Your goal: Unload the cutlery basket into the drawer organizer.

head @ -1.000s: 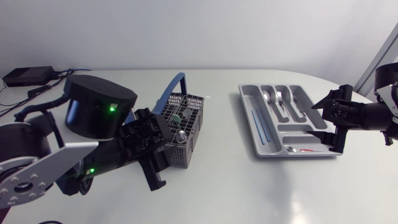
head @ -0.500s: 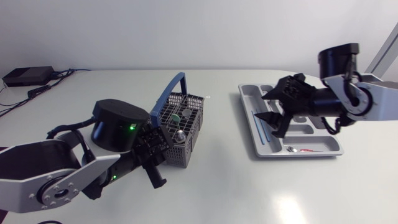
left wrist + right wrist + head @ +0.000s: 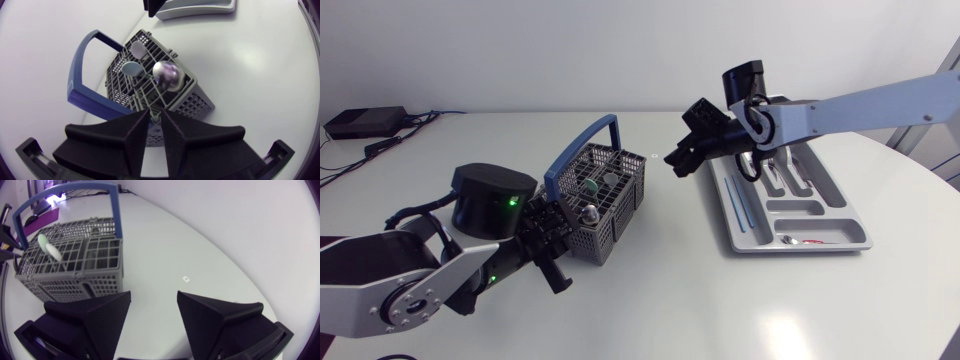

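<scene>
Cutlery basket (image 3: 608, 205) tilts, clenched by left end effector (image 3: 154, 116); right end effector (image 3: 153, 296) hovers released.

place: robotics lab bench
rig: left arm (image 3: 380, 290), right arm (image 3: 880, 100) at white table (image 3: 650, 300)
extras: black electronics box (image 3: 365, 122), cables (image 3: 382, 146) on corner

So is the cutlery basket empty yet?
Not empty: the cutlery basket holds a metal spoon and two paler round-ended pieces, standing upright.

Handles of the spoons (image 3: 167, 75) hidden inside the basket (image 3: 610, 228), far corner of the organizer (image 3: 805, 248) behind the right arm (image 3: 860, 100), small item (image 3: 790, 240) in its front slot possibly cutlery.
</scene>
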